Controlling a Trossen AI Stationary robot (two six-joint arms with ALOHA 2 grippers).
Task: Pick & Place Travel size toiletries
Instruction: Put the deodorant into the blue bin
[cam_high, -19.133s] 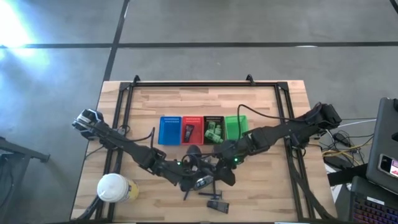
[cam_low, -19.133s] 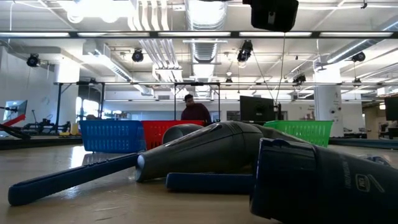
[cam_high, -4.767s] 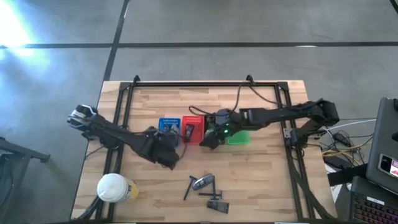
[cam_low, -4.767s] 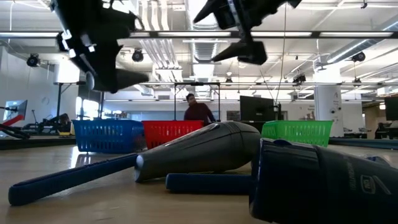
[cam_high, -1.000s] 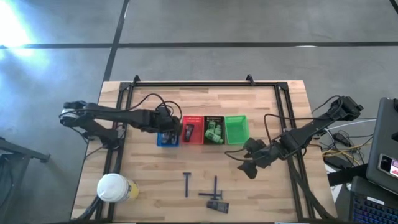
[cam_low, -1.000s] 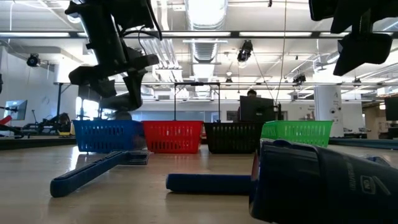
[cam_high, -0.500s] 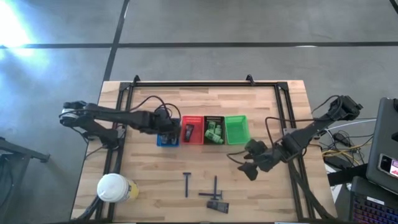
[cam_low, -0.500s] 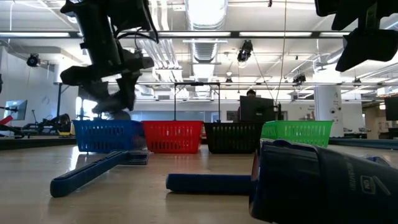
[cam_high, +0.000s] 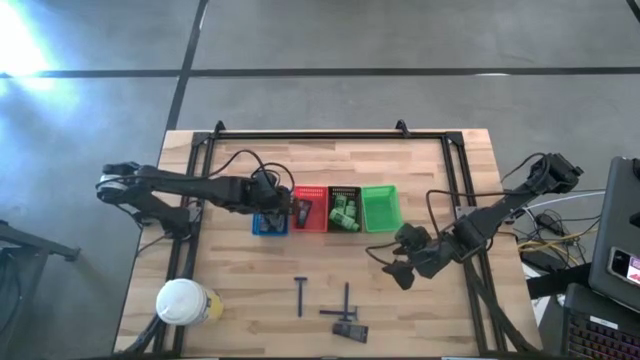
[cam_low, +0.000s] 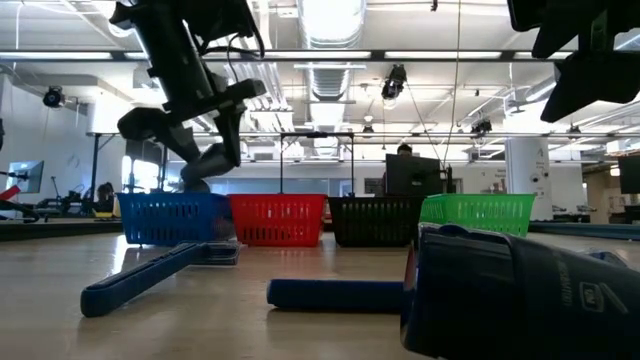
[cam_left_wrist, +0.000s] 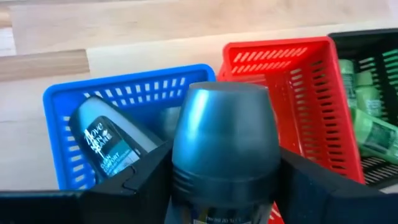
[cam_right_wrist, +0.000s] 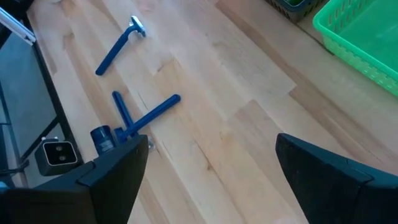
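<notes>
Tilted since a moment ago, left pincer (cam_left_wrist: 224, 180) (over blue basket (cam_left_wrist: 56, 99) rim) grips grey bottle (cam_left_wrist: 224, 143).

Light wooden plank bench (cam_high: 420, 165) with a black metal frame (cam_high: 300, 134) on top. Four small plastic baskets in a row touching, mid-bench: blue plastic basket (cam_high: 262, 227), red plastic basket (cam_high: 318, 193), black plastic basket (cam_high: 345, 190), green plastic basket (cam_high: 379, 207). Near the front edge lie thin dark razors (cam_high: 301, 296), well apart from the baskets. White-lidded round container (cam_high: 182, 301) stands at the front left corner.
</notes>
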